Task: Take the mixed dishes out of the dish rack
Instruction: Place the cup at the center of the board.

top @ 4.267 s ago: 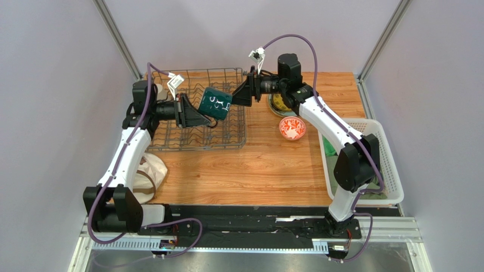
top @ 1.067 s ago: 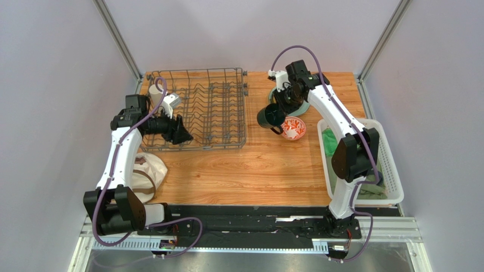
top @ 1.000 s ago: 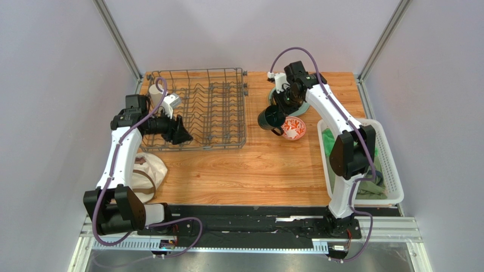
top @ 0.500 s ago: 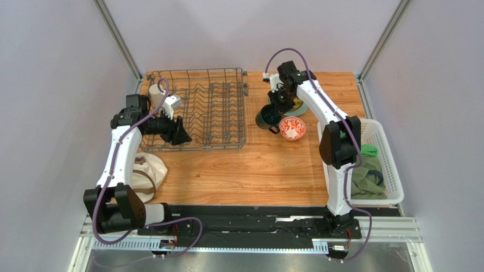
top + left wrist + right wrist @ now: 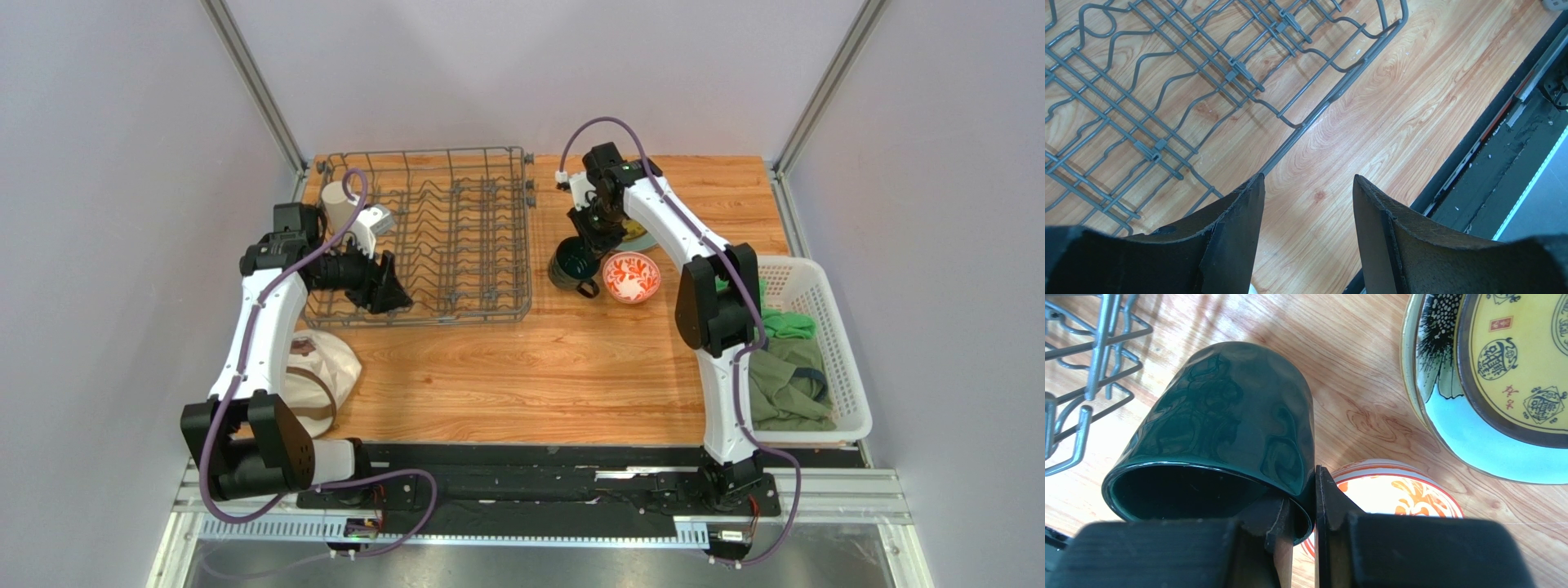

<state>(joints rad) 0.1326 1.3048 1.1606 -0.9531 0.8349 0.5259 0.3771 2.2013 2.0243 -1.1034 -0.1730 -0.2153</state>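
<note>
While the right gripper [image 5: 1304,487] pinches the one dark green mug [image 5: 1229,422] beside one bowl [image 5: 632,277] and two plates [image 5: 1511,367], the left gripper [image 5: 1306,184] gapes over the dish rack [image 5: 429,316], one cup [image 5: 334,200] inside. Earlier, the mug hung above the rack.

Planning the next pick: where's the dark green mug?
Top view: the dark green mug is right of the dish rack, beside the red-and-white bowl, in the right gripper.
</note>
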